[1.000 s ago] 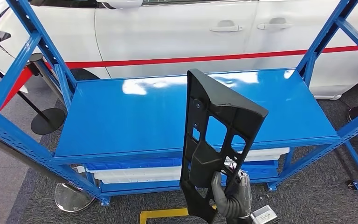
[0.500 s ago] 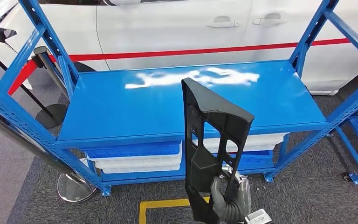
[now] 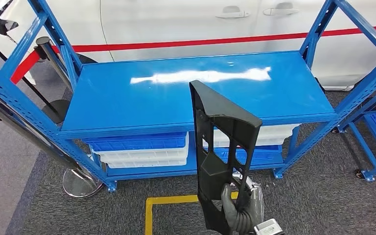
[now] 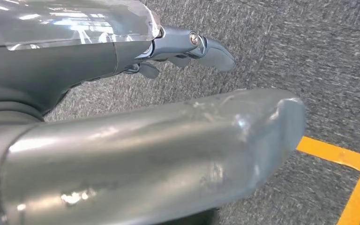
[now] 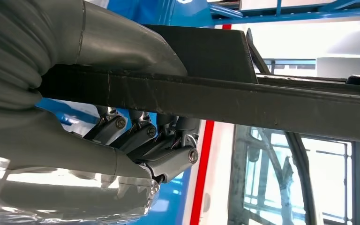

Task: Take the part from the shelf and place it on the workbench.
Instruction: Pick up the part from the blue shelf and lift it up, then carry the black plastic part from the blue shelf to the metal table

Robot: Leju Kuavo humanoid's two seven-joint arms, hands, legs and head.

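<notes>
Right hand (image 3: 242, 210) grips black part (image 3: 220, 152) low, upright before blue counter (image 3: 176, 105); top-heavy, could tip or clip edge; left hand (image 4: 187, 47) open and empty

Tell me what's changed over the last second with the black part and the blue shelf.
The whole head view shifted: the camera drew back and the blue shelf now sits further off, so nothing on it moved. The right hand still grips the black part upright by its lower end.
</notes>
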